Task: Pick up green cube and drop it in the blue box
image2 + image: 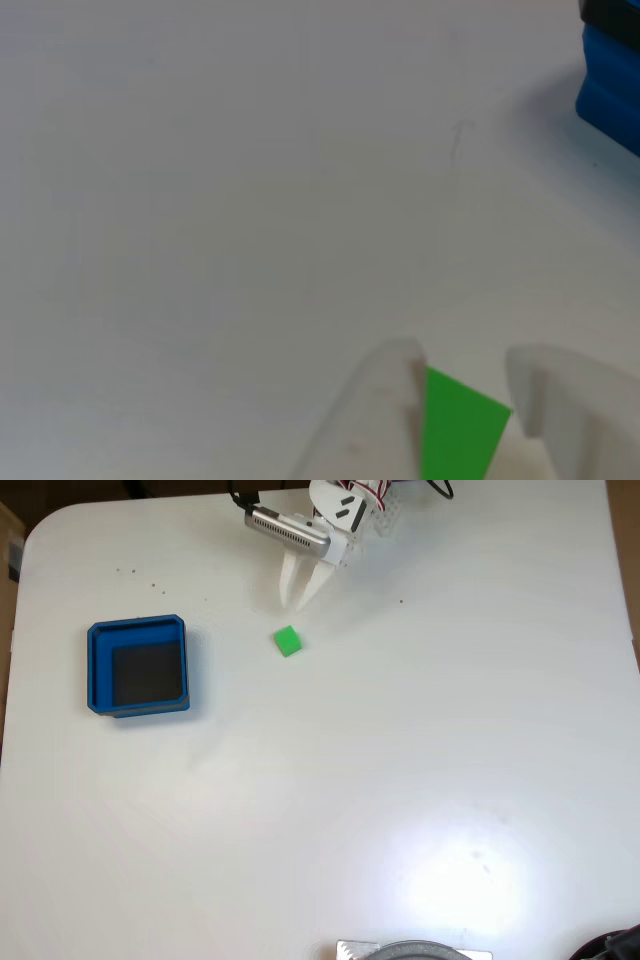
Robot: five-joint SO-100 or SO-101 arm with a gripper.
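The table (400,780) has a smooth white top with a soft sheen, catching a broad glare patch near the bottom of the fixed view. The green cube (287,641) looks like matt plastic with plain, even faces, and the blue box (100,670) appears to be plastic too, its thick walls slightly satiny around a dull black floor. The gripper (297,604) has matt white plastic fingers (375,420), and a brushed-looking silver metal cylinder (288,531) lies across the arm above them.
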